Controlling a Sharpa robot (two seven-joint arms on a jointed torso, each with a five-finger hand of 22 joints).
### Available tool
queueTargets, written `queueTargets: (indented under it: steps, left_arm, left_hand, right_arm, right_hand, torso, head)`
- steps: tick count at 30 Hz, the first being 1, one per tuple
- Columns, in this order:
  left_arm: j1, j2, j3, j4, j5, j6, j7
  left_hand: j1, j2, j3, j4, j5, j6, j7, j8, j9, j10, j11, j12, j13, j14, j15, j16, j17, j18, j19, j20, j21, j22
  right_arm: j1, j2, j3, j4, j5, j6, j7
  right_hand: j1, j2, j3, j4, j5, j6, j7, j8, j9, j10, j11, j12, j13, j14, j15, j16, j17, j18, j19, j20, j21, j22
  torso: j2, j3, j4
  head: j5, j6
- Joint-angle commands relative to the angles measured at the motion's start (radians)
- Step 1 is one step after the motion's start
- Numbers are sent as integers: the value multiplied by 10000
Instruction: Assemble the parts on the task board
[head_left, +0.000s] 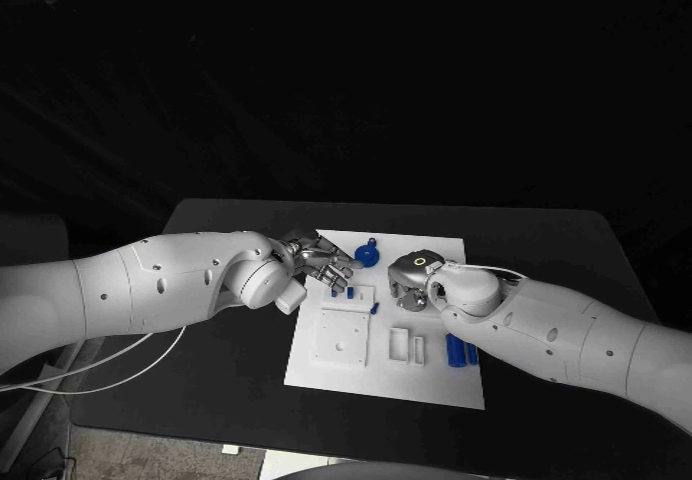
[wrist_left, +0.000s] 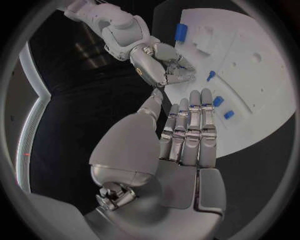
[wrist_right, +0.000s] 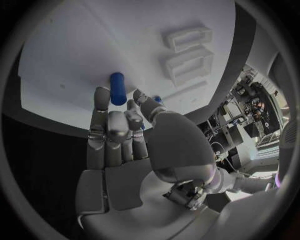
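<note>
Hands over white plate-shaped task board (head_left: 325, 375), small blue plastic parts (head_left: 459, 350) at four o'clock.
Left hand (wrist_left: 187, 135) released; right hand (wrist_right: 119, 135) part-curled, grasp unclear (parts look light, rigid, slick): pinch mid-length.

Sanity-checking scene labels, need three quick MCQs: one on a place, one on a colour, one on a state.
1. Where do the two long blue parts lie?
A. On the task board, beside the right arm
B. Off the board, on the black table
C. In the left hand

2. What colour is the task board?
A. Black
B. White
C. Blue

3. How is the left hand?
A. Clenched in a fist
B. Gripping a blue part
C. Fingers stretched out, holding nothing

Key: 1 A, the long blue parts lie on the board next to the right arm. 2 B, the task board is white. 3 C, the left hand shows straight, empty fingers.
</note>
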Motion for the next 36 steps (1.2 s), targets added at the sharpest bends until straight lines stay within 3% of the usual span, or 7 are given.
queueTargets:
  steps: [1, 9, 14, 18, 23, 29, 36]
  left_arm:
    - [5, 11, 6, 26, -36, 142, 24]
    - [5, 15, 6, 27, -39, 156, 11]
    - [5, -4, 6, 25, -60, 148, 14]
    - [5, -19, 6, 21, -88, 136, 19]
    - [5, -32, 6, 25, -106, 139, 23]
    - [6, -48, 6, 29, -128, 148, 23]
    - [7, -44, 6, 23, -140, 149, 24]
  left_hand:
    - [-21, 66, 17, -42, -25, -82, -5, -24, 1, -2, 39, -16, -11, -15, 43, -9, 14, 32, -61, 0, 34, 13]
    - [-22, 65, 17, -43, -25, -85, -4, -24, 1, -5, 40, -16, -11, -16, 44, -8, 14, 32, -62, 1, 34, 12]
    - [-22, 65, 17, -43, -25, -85, -4, -24, 1, -5, 40, -16, -11, -16, 44, -8, 14, 32, -62, 1, 34, 12]
    - [-22, 65, 17, -43, -25, -85, -4, -24, 1, -5, 40, -16, -11, -16, 44, -8, 14, 32, -62, 1, 34, 12]
    - [-22, 65, 17, -43, -25, -85, -4, -24, 1, -5, 40, -16, -11, -16, 44, -8, 14, 32, -62, 1, 34, 12]
    - [-22, 65, 17, -43, -25, -85, -4, -24, 1, -5, 40, -16, -11, -16, 44, -8, 14, 32, -62, 1, 34, 12]
    - [-22, 65, 17, -43, -25, -85, -4, -24, 1, -5, 40, -16, -11, -16, 44, -8, 14, 32, -62, 1, 34, 12]
  right_arm:
    - [-37, -26, -34, -43, -125, 441, 8]
    - [-37, -25, -34, 15, 57, -275, 68]
    - [-32, -176, -31, 340, 378, -932, 370]
    - [-6, -299, -29, 675, 524, -1178, 495]
    - [59, -419, -27, 1025, 590, -1227, 395]
    - [119, -493, -19, 1391, 589, -1156, -67]
    - [135, -374, -13, 1533, 543, -431, -470]
  right_hand:
    - [29, -77, -81, 12, -66, -68, -8, 9, -9, -43, 17, -48, -19, -59, 44, -41, -8, 58, -25, 50, -20, 120]
    - [-77, -36, -141, 146, -64, -54, 18, 13, -8, -36, 24, -52, -44, -41, 44, -35, -13, 47, 32, 23, -39, 83]
    - [34, -84, -58, 100, -61, -239, 5, 12, -7, -41, 7, -114, -121, -40, 25, -98, -69, 1, 63, -42, -69, 50]
    - [-8, -113, -35, 117, -63, -243, -23, 9, -9, -27, -10, -111, -134, -33, 16, -122, -94, -19, 71, -47, -82, 47]
    - [-189, -150, -141, 243, -60, -258, -27, 11, -8, -36, -10, -125, -155, -29, 16, -127, -100, -49, 74, -49, -113, 19]
    - [-547, -185, -732, 802, 38, -336, -10, 14, -7, -44, 4, -61, -190, 15, 52, -68, -113, -69, 179, -12, -232, -184]
    - [-502, -161, -921, 1084, 19, -197, -2, 16, -4, -12, 17, 59, -160, 40, 55, 36, -71, -67, 240, -3, -261, -277]
  torso:
    - [0, 3, 2]
    - [-2, 5, -2]
    - [-3, 3, -9]
    - [-6, -4, -12]
    - [-4, -7, -8]
    - [0, -3, 0]
    - [1, -5, 10]
  head:
    - [3, 4]
    - [-10, 30]
    - [17, 20]
    - [26, 44]
    - [28, 45]
    - [17, 51]
    - [34, 46]
